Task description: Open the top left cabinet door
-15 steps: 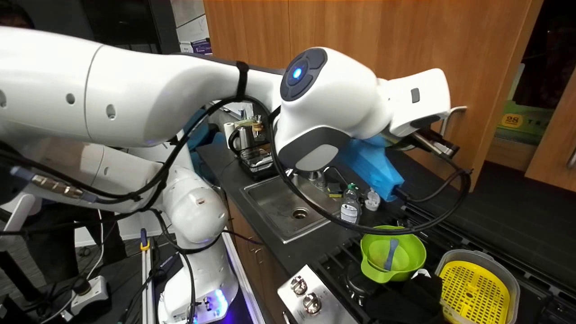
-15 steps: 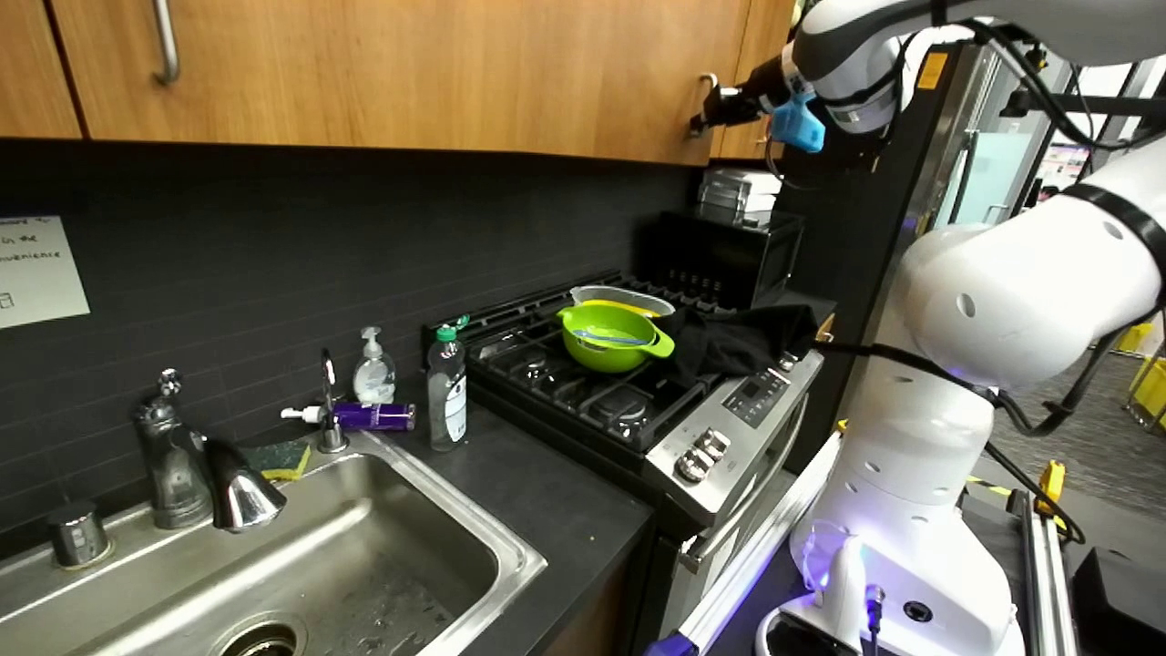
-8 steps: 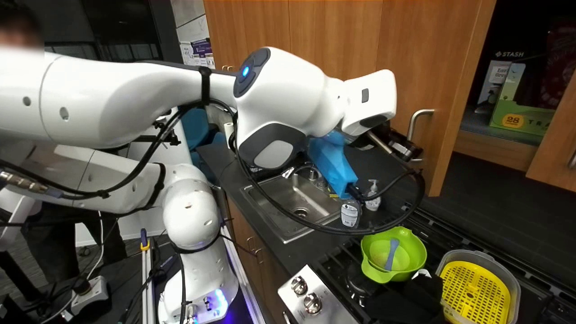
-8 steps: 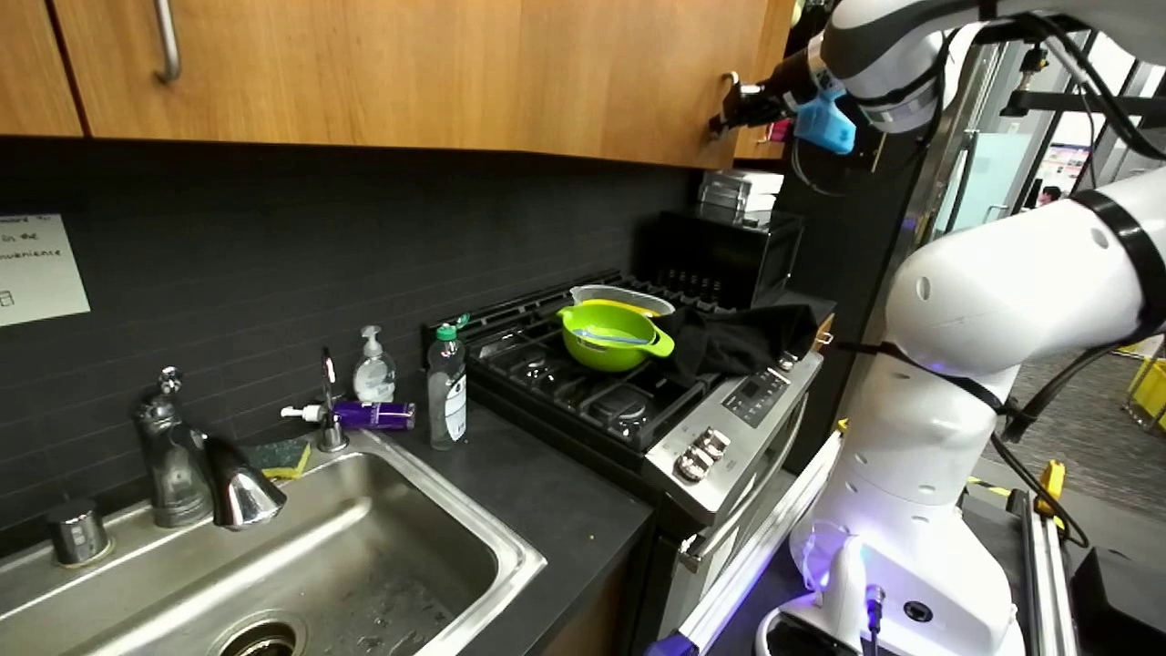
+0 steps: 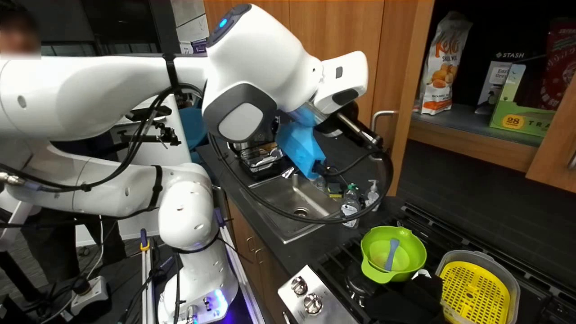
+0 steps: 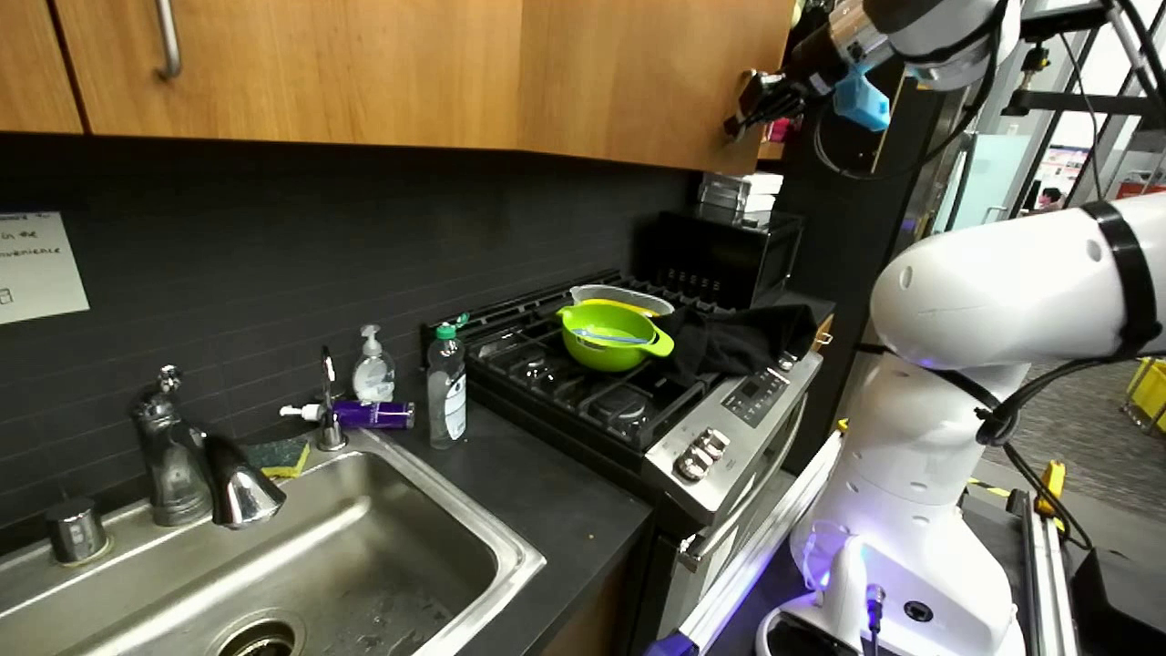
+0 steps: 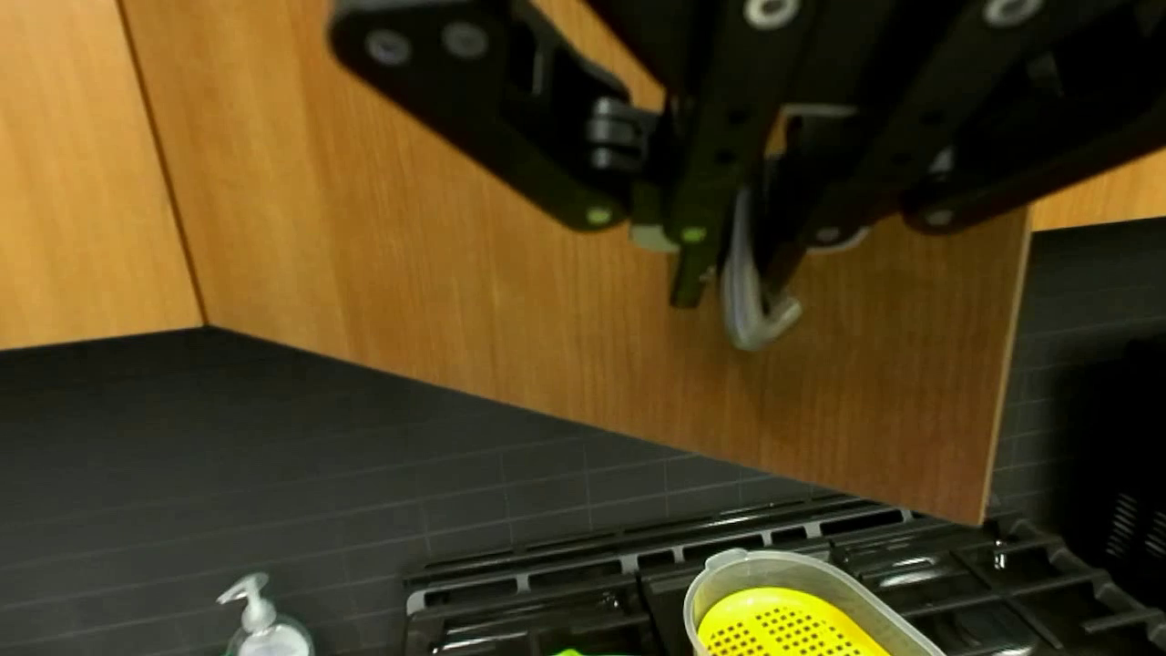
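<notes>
Wrist view, from the left: the neighbouring cabinet panel point(image 7: 73, 182) shows flat at the edge. Beside it the top left cabinet door point(image 7: 537, 323) angles outward, partly open, its hinge side presumably at that joint. Nearer its free edge sits the gripper point(image 7: 736, 278), fingers drawn close with the silver handle point(image 7: 747, 319) between them; I take it as clamped on the handle, though how hard both sides press I cannot tell. If the gripper does not turn as the door swings, the handle may twist and slip out; a straight tug instead of an arc would strain the hinge. With the door pulled far past square, the gripper, on its outer face, could be pinched against that panel. In an exterior view, the black cable point(image 5: 321, 221) droops in a loop below the gripper and might catch on the door's lower corner. Farther right a snack bag point(image 5: 443, 67) stands on the shelf point(image 5: 463, 118), a green box point(image 5: 522, 118) past it; a sudden jerk could topple the tall, soft bag.
</notes>
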